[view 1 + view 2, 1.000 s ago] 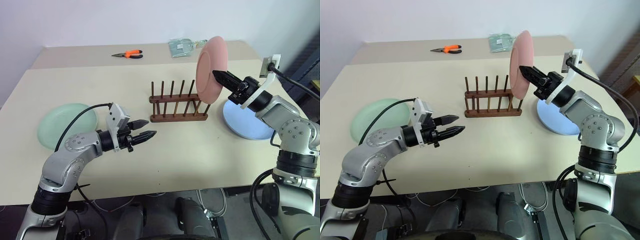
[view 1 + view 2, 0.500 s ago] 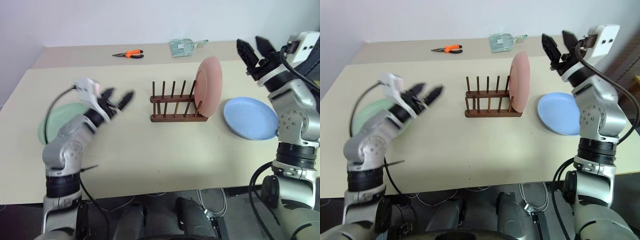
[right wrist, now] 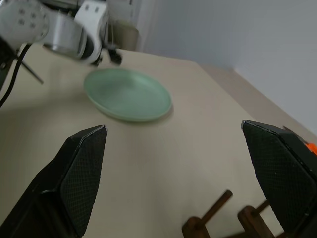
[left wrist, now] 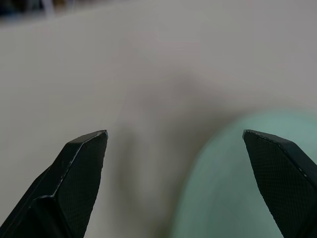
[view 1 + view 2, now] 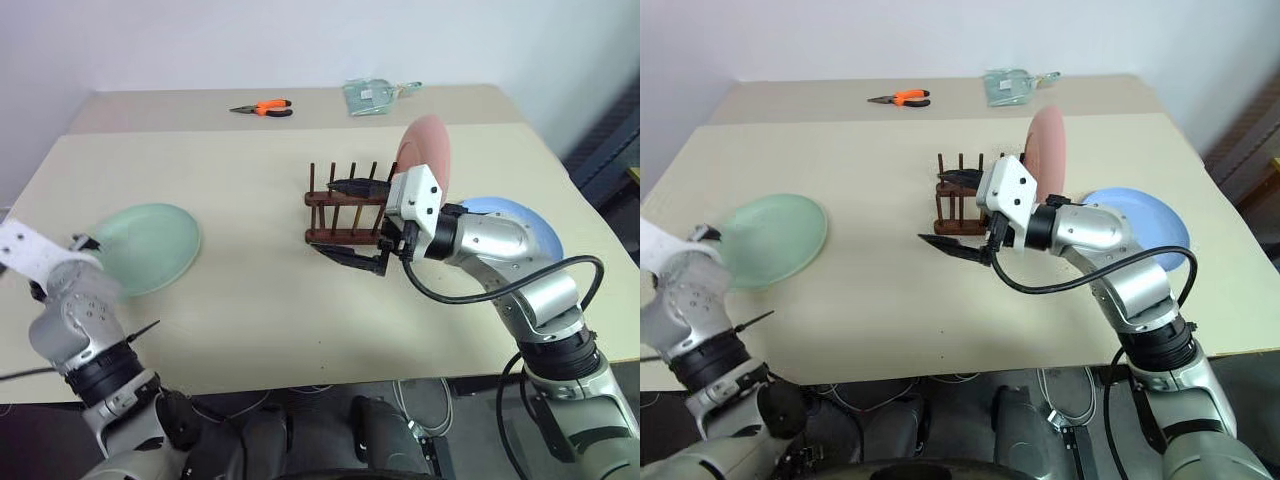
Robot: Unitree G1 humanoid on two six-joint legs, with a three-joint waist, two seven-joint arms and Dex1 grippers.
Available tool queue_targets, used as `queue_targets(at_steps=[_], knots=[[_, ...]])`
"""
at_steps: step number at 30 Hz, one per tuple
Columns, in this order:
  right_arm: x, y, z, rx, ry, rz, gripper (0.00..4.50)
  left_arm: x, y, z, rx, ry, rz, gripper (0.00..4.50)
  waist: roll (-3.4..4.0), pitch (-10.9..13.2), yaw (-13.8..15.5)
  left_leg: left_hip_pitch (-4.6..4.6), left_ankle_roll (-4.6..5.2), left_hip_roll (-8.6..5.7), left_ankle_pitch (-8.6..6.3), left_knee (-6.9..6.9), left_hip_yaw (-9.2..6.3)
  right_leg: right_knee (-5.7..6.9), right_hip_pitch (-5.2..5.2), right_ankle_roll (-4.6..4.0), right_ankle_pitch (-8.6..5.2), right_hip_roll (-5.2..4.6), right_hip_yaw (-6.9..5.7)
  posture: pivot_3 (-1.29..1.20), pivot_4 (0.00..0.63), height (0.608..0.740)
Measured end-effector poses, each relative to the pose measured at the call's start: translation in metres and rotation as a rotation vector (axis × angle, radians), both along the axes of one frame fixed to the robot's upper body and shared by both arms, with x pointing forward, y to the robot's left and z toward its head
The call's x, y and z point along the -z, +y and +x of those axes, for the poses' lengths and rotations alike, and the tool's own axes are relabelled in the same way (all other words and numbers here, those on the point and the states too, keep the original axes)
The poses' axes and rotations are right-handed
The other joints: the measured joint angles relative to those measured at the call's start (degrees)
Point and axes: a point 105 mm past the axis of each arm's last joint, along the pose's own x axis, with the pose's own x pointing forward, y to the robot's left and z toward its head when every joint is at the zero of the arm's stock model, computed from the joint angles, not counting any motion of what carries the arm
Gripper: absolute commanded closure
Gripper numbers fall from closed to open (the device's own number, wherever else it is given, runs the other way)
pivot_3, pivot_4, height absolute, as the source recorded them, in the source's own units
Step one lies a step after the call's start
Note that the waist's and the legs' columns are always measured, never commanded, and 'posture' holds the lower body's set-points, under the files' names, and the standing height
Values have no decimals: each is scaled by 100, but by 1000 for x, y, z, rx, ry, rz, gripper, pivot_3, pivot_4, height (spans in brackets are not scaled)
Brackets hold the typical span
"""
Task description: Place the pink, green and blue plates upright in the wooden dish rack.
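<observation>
Both grippers gape empty: the right gripper before the wooden dish rack, the left gripper at the green plate's nine-o'clock rim. Pink plate stands racked; blue plate lies flat at three o'clock. The plates look stiff, smooth and slippery; pinch each by its rim.

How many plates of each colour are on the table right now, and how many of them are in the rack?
Pink plate: 1, upright in the wooden dish rack
Green plate: 1, flat on the table
Blue plate: 1, flat on the table
Total: 3 plates, 1 racked
</observation>
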Motion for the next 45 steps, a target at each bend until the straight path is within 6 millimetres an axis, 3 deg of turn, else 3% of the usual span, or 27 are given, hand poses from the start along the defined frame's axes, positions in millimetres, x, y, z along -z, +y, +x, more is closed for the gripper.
queue_targets(at_steps=[5, 9, 10, 12, 16, 19, 22, 27, 31, 33, 38, 41, 44, 45], knots=[[13, -1, 0, 13, 21, -23, 0, 7, -2, -8, -24, -47, -92, 2265, 4, -2, 4, 7, -1, 2, 0, -6, 0, 3, 0, 0, -1, 1, -3, 0, 150, 740], [12, -1, 1, 19, 2, -23, 0, 6, -10, 3, 66, -105, -131, 4201, 5, -1, 14, 6, -3, 1, 2, -5, 0, 3, 3, -1, -1, 1, -5, 0, 150, 740], [12, -1, 1, 22, -5, -26, 0, 3, -13, 6, 86, -132, -136, 4474, 5, -1, 16, 6, -3, 1, 2, -5, -1, 3, 3, -1, -1, 1, -5, 0, 150, 740], [12, -2, 2, 28, -10, -31, 0, -7, -18, 17, 130, -199, -134, 4474, 4, -1, 21, 5, -5, 2, 3, -5, -3, 3, 4, -3, -2, 2, -8, 0, 150, 740], [15, -4, 7, 57, -24, -53, 0, -36, -52, 49, 366, -345, -66, 4474, -1, 2, 0, -2, -6, 1, 3, -6, -1, -3, 0, -6, -2, 2, -7, 0, 150, 740], [14, -7, 17, 111, -139, -125, 0, -91, -90, 71, 620, -494, 117, 4474, -5, 6, -9, -6, -8, 2, 4, -7, 1, -2, -7, -7, -1, 3, -6, 0, 150, 740], [10, -4, 30, 158, -327, -251, 0, -140, -131, 75, 819, -622, 266, 4474, -4, 6, -37, 2, -8, 3, 4, -13, 4, -3, -4, -6, -2, 2, -4, 0, 150, 740], [11, -1, 52, 222, -561, -401, 0, -151, -184, 80, 1035, -624, 293, 4474, -4, 7, -120, -3, -10, 5, 7, -15, 2, -1, -8, -3, 0, 3, -4, 0, 150, 740], [14, 4, 58, 221, -662, -457, 0, -159, -219, 75, 1161, -647, 290, 4474, -3, 7, -138, -2, -10, 5, 6, -15, 3, -7, -7, -2, 0, 3, -2, 0, 150, 740], [22, 4, 60, 212, -663, -488, 838, -158, -229, 73, 1191, -658, 262, 4500, -3, 8, -143, -1, -10, 5, 7, -15, 3, -6, -8, -2, 0, 3, -1, 0, 150, 740], [21, 6, 60, 213, -684, -483, 3219, -153, -226, 74, 1171, -633, 235, 4500, -1, 9, -142, 0, -10, 6, 7, -14, 3, -4, -6, -3, 0, 6, -1, 0, 150, 740], [17, 9, 57, 203, -715, -467, 4500, -153, -217, 75, 1124, -647, 199, 3461, -2, 9, -138, 0, -10, 6, 7, -14, 2, -4, -6, -3, 0, 6, -1, 0, 150, 740], [18, 10, 59, 215, -717, -464, 4500, -162, -207, 76, 1057, -742, 110, 1976, -5, 11, -119, -4, -12, 5, 8, -10, 1, -5, -5, -3, 0, 6, -1, 0, 150, 740], [17, 8, 60, 229, -713, -460, 4500, -172, -196, 77, 989, -797, 86, 1539, -6, 11, -117, -5, -13, 5, 8, -10, 1, -6, -6, -4, 0, 5, -1, 0, 150, 740]])
